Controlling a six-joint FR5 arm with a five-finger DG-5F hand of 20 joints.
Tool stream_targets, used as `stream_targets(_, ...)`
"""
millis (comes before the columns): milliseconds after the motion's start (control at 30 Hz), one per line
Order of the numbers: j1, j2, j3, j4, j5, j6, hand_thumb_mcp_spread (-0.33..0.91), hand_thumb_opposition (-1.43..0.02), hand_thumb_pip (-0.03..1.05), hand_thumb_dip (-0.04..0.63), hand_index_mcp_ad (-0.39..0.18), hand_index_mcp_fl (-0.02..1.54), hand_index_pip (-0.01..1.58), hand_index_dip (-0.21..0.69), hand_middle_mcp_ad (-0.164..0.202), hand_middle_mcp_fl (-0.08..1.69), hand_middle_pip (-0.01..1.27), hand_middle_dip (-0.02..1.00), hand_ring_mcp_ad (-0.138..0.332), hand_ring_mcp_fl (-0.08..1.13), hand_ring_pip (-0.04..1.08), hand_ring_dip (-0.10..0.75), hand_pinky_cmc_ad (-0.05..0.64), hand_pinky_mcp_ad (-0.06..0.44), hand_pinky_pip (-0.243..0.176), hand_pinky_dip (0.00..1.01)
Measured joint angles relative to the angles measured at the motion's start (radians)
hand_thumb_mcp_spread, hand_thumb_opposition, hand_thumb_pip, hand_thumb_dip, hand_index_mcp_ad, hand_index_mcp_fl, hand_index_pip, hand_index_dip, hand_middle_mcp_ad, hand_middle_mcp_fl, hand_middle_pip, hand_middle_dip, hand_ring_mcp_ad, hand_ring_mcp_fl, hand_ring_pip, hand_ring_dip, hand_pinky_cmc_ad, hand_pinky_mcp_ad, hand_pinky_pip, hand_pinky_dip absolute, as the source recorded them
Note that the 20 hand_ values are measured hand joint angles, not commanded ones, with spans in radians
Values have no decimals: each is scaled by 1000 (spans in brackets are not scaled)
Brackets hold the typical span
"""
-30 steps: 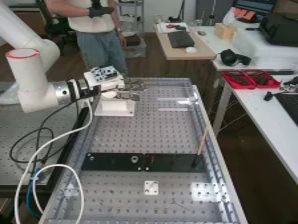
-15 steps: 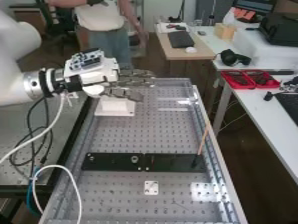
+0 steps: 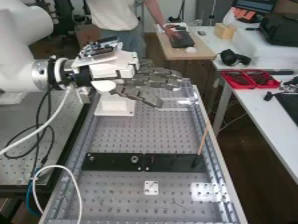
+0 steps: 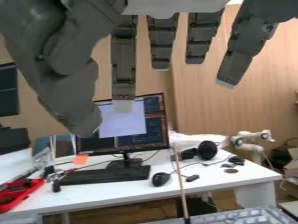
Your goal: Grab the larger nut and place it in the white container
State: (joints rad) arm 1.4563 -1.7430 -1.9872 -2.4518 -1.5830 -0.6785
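Observation:
In the high view the hand (image 3: 148,80) is over the bench's far part, its fingers straight and spread, pointing to the right, with nothing seen between them. Below its wrist stands a white container-like block (image 3: 116,107) on a flat base; its inside is hidden. On the black bar (image 3: 110,165) sit the smaller nut (image 3: 91,158) at the left and the bearing (image 3: 134,159) further right. From the wrist camera, the hand (image 4: 124,62) shows its thumb and extended fingers in front of the room behind.
A thin wooden stick (image 3: 203,142) leans up from the bar's right part. A white square plate (image 3: 151,188) lies nearer on the perforated bench (image 3: 126,137). Red trays (image 3: 249,80) rest on the side table. A person stands behind the bench; cables hang at the left.
The hand has moved right and nearer the camera, and its fingers look more spread. The bar's parts have stayed where they were.

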Motion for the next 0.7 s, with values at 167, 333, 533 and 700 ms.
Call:
stream_targets(167, -9, 4, 42, -56, 55, -24, 194, -822, 771, 204, -115, 2, 1307, -24, 63, 21, 126, 229, 148, 5, 87, 119, 379, 312, -106, 644)
stream_targets(333, -17, 7, 68, -90, 70, -42, 176, -822, 771, 202, -115, 5, 1272, -61, 63, 19, 126, 229, 148, 5, 91, 119, 379, 312, -106, 661)
stream_targets(533, -21, 2, 83, -109, 60, -54, 159, -822, 775, 197, -115, 2, 1243, -58, 63, 21, 126, 229, 148, 5, 91, 119, 379, 312, -106, 663)
stream_targets(700, -27, -13, 104, -129, 33, -50, 159, -822, 782, 197, -115, 2, 1236, -61, 63, 19, 126, 229, 148, 5, 91, 119, 379, 314, -106, 663)
